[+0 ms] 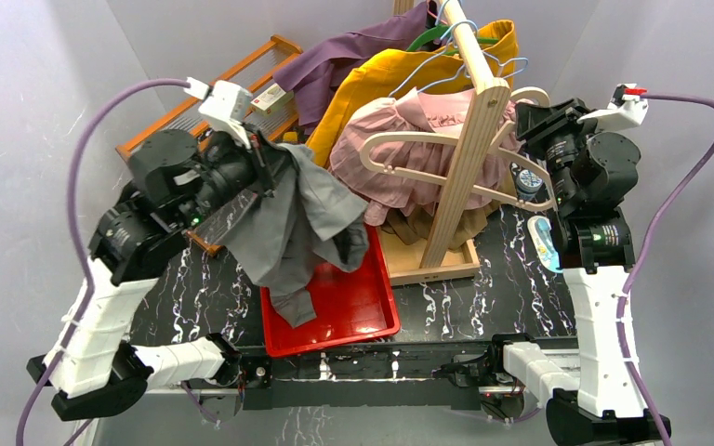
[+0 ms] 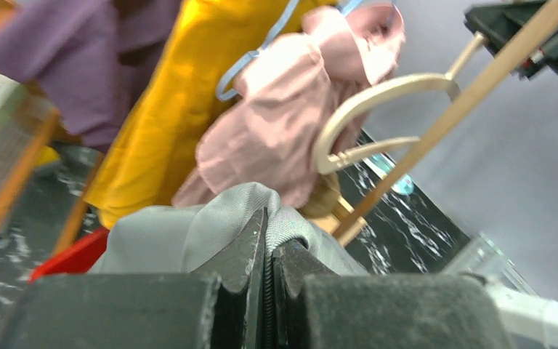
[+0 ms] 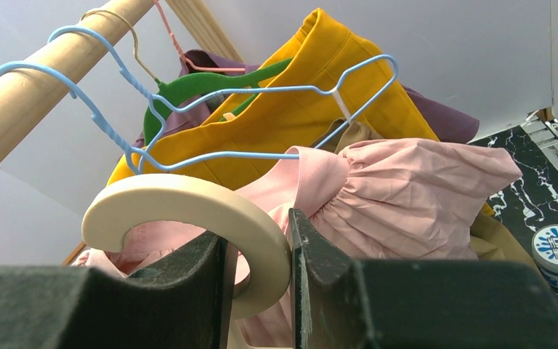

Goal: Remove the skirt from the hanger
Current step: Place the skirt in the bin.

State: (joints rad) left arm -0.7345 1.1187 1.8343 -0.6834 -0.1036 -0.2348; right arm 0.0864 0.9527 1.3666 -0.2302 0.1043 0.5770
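While a fold of the grey skirt (image 2: pixel 189 233) is pinched between the closed fingers of the left gripper (image 2: pixel 267 251), the garment is held hanging over the red tray (image 1: pixel 372 311), with its lower end resting on the tray floor and apparently clear of the cream hanger (image 3: pixel 182 203). That hanger's hook is clamped by the right gripper (image 3: pixel 258 251), just beside the pink ruffled garment (image 3: pixel 407 189) and the blue wire hanger (image 3: pixel 261 91). If the skirt is dragged sideways, its loose edge could be snagged on the hanger's near arm; if only a thin fold is held, it may slip out early.
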